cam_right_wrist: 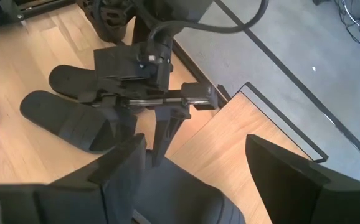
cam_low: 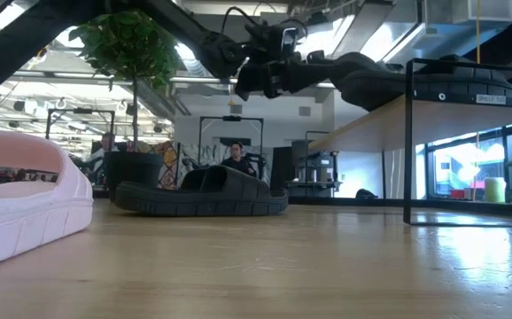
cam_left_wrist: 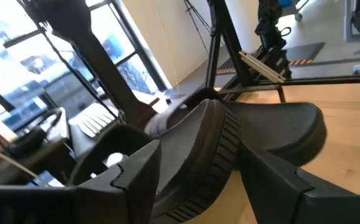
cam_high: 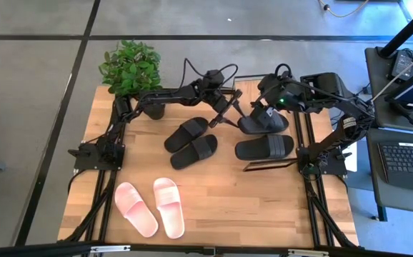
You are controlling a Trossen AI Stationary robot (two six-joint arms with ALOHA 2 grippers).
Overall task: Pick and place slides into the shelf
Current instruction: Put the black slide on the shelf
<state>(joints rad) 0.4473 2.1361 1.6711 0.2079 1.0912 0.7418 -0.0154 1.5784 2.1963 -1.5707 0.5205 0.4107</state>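
Observation:
A black slide [cam_left_wrist: 273,127] lies sole down on the shelf's wooden board [cam_low: 433,111] at the table's far right. My left gripper [cam_left_wrist: 202,152] reaches in level from the left, open, with that slide's near end between its fingers. A second black slide [cam_high: 265,147] lies just nearer. Two more black slides [cam_high: 191,143] rest on the tabletop at the centre, and two pink slides [cam_high: 153,207] near the front left. My right gripper [cam_right_wrist: 195,155] hangs open above the shelf, over the same slide [cam_right_wrist: 174,193], holding nothing. My left gripper has its fingers on either side of the slide's ribbed edge [cam_left_wrist: 220,168], coming at it level from the table's left. Bare wood shows between one finger [cam_left_wrist: 279,180] and the slide. Whether the other finger [cam_left_wrist: 136,174] touches it, I cannot tell. The slide rests on the board.
A potted plant [cam_high: 129,68] stands at the table's far left corner. The shelf's thin black frame leg [cam_low: 408,142] stands upright on the table at the right. Bare tabletop lies between the pink slides and the shelf. A person sits in the room behind the table.

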